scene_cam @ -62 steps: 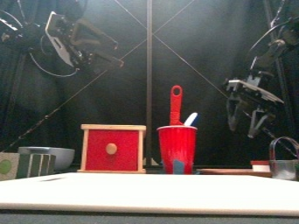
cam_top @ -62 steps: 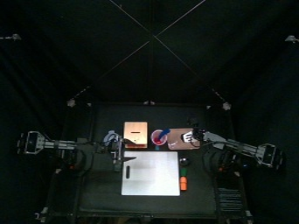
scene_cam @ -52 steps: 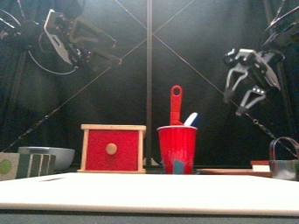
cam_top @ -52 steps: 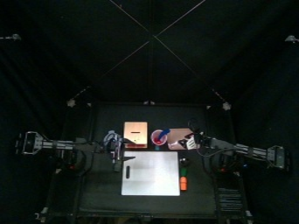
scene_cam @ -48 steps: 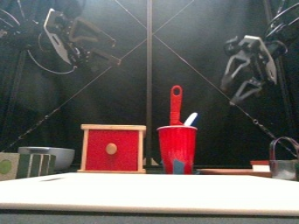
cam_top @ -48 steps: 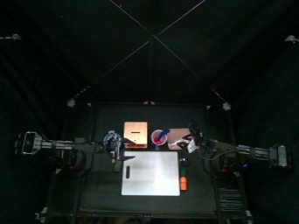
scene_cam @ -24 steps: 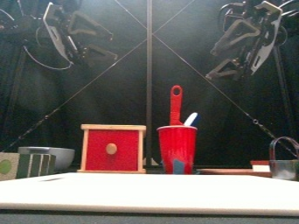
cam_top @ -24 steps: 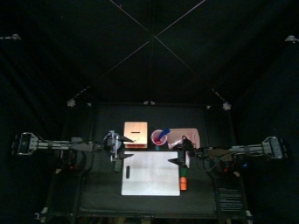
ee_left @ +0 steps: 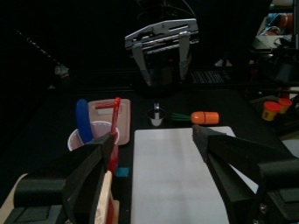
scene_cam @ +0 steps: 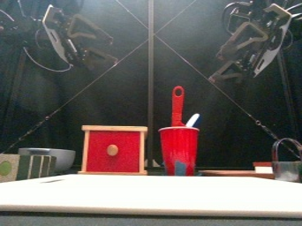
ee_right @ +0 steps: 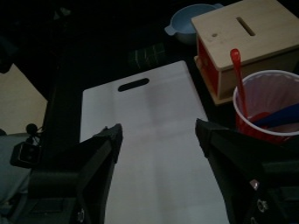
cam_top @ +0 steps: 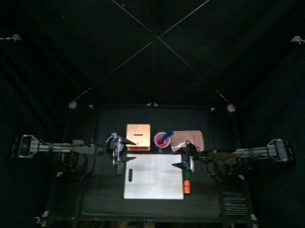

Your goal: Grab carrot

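Note:
The carrot (cam_top: 187, 186) is a small bright orange stub lying at the right edge of the white sheet (cam_top: 155, 176). In the left wrist view the carrot (ee_left: 205, 117) lies on the black table beside the sheet's far corner. My right gripper (cam_top: 181, 164) hangs open above the sheet's right side, a short way from the carrot; its jaws (ee_right: 163, 157) frame the sheet (ee_right: 152, 114) with nothing between them. It hangs high in the front view (scene_cam: 234, 69). My left gripper (cam_top: 117, 148) rests open at the table's left, empty in its own view (ee_left: 158, 175).
A red cup (scene_cam: 179, 150) holding a red and a blue utensil stands behind the sheet, next to a wooden box with a red front (scene_cam: 115, 148). A grey bowl (ee_right: 193, 16) sits to the left of the box. A dark mug (scene_cam: 287, 161) stands at the far right.
My right arm has risen and swung from beside the red cup toward the table's front, over the sheet's right side, its jaws staying open. The left arm has moved slightly.

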